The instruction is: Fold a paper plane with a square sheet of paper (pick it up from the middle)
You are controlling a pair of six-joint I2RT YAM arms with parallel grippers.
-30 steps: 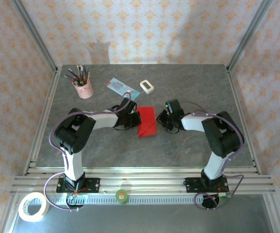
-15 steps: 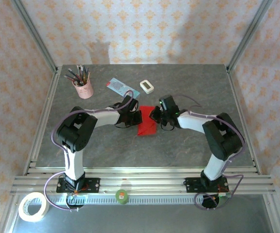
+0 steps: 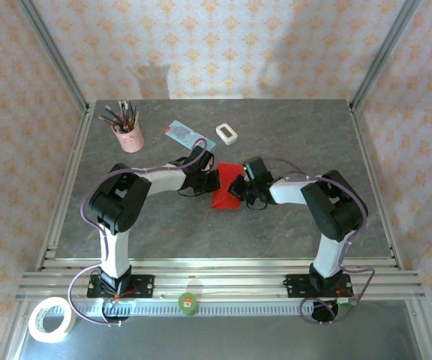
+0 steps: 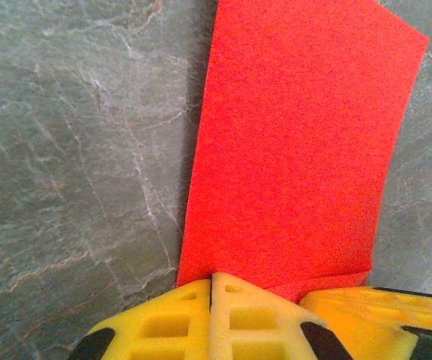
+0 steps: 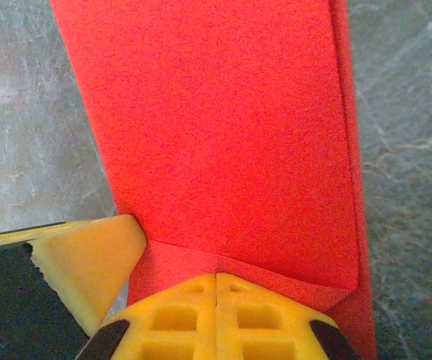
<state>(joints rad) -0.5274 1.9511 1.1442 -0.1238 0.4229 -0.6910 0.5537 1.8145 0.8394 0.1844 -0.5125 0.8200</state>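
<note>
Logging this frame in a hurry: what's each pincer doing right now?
Left pincer: closed, tips at the red paper edge.
Right pincer: closed, tips over the paper's folded end.

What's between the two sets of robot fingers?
The folded red sheet of paper lies between the left fingers and right fingers, clearest in the top view.

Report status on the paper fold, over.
Left tool shut, right tool shut, both on red paper. Paper part-folded. Blue card, white block well clear.
</note>
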